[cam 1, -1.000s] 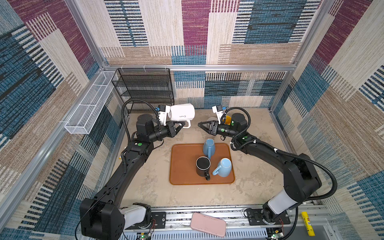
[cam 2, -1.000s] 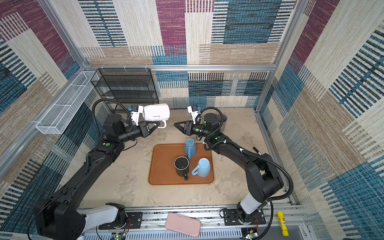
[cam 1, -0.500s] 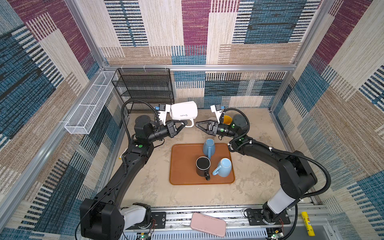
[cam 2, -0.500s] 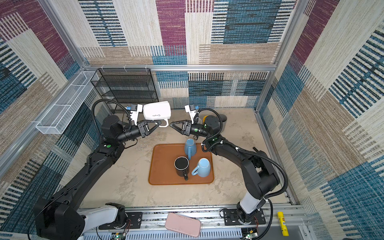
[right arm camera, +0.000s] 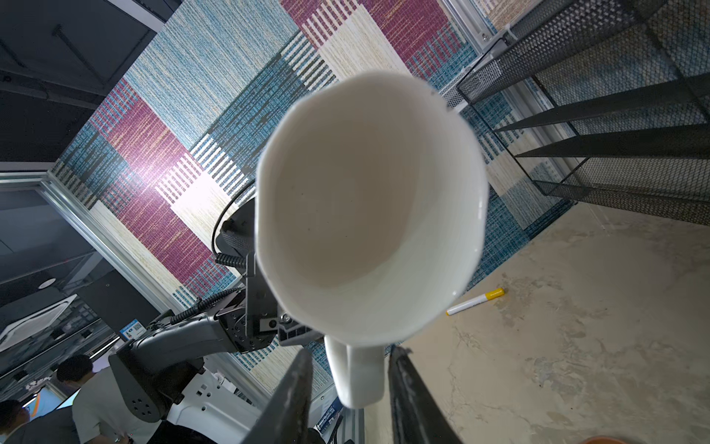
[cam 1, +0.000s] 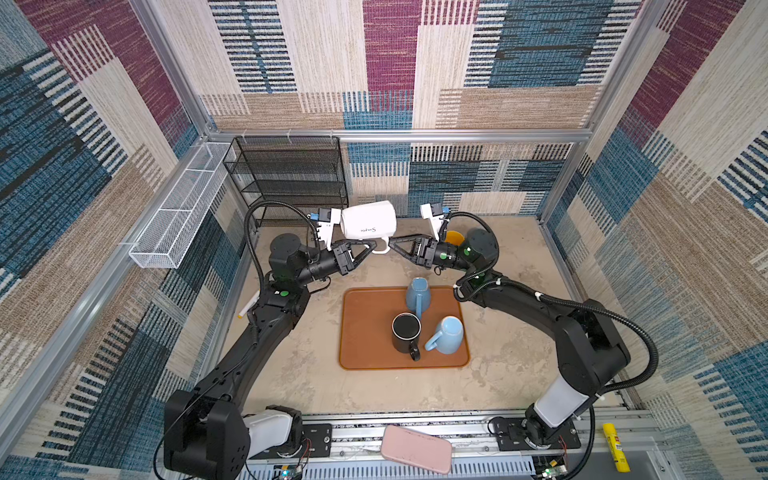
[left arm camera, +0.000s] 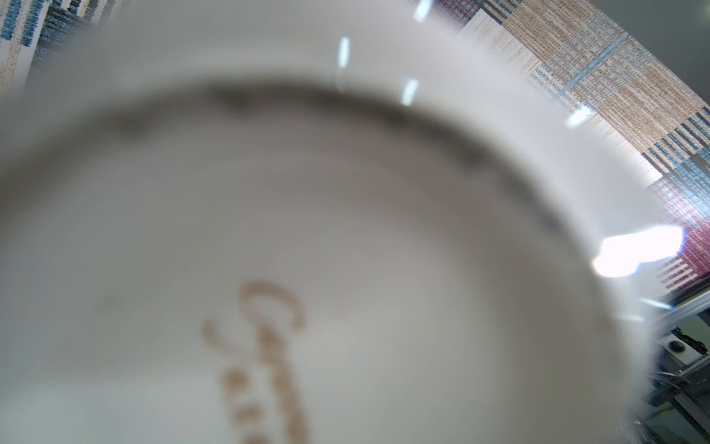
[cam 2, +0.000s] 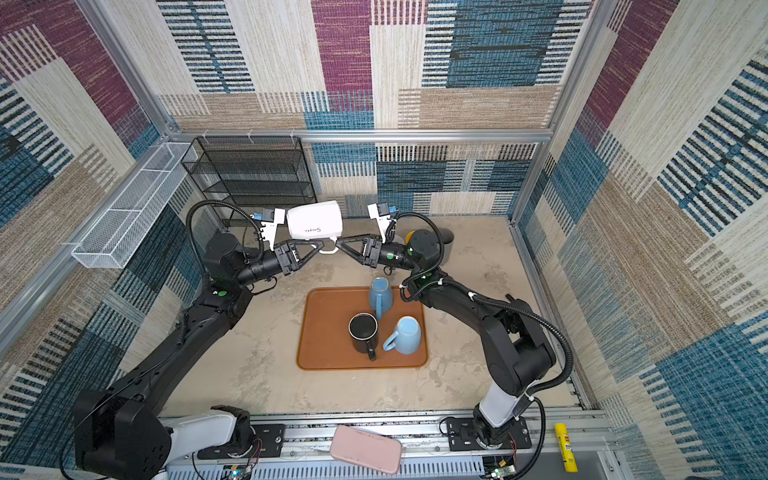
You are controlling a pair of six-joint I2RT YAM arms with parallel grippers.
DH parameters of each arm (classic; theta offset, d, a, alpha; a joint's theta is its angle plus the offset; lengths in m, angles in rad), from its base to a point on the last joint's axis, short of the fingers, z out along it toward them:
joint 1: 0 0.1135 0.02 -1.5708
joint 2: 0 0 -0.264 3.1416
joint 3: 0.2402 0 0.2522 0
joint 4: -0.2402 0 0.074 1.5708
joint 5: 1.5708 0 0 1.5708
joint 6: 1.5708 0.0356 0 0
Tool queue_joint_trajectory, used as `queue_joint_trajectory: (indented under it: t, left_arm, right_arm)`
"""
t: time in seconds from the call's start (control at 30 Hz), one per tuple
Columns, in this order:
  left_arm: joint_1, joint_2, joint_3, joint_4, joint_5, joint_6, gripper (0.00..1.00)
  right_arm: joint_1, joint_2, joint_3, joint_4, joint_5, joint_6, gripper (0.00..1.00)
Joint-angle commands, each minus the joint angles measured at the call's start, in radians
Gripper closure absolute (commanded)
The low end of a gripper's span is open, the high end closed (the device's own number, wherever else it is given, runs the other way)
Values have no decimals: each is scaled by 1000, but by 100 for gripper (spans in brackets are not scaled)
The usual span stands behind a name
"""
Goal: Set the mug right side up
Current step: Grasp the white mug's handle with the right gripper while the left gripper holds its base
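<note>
The left gripper (cam 1: 365, 252) is clamping shut on the handle of the white mug (cam 1: 368, 220), which is hanging on its side just above the fingertips. The mug's mouth is facing the right gripper (cam 1: 397, 244), whose jaws are standing partly open astride that handle, gaps showing. Both arms are reaching level toward each other, tips nearly meeting; below them, one tray (cam 1: 365, 316) is carrying two blue mugs (cam 1: 417, 295) and one black mug (cam 1: 406, 332).

Over the table's (cam 1: 291, 374) far side, behind the tray (cam 1: 365, 332), the mug (cam 1: 368, 220) hangs sideways between the left gripper (cam 1: 369, 246) and right gripper (cam 1: 393, 242) (handle at their tips), the tray bearing a far mug (cam 1: 417, 296), middle mug (cam 1: 406, 332) and right mug (cam 1: 448, 340), the wire rack (cam 1: 291, 183) in the far left corner.
</note>
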Motion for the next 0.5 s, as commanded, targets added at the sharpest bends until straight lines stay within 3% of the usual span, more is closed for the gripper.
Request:
queue_joint_trajectory:
  t: [0.0, 0.47]
  left_arm:
    - [-3, 4, 3, 139, 29, -23, 100]
    - [-20, 28, 4, 163, 38, -38, 100]
  right_arm:
    - [4, 9, 16, 68, -18, 37, 64]
    - [8, 40, 63, 142, -34, 108, 67]
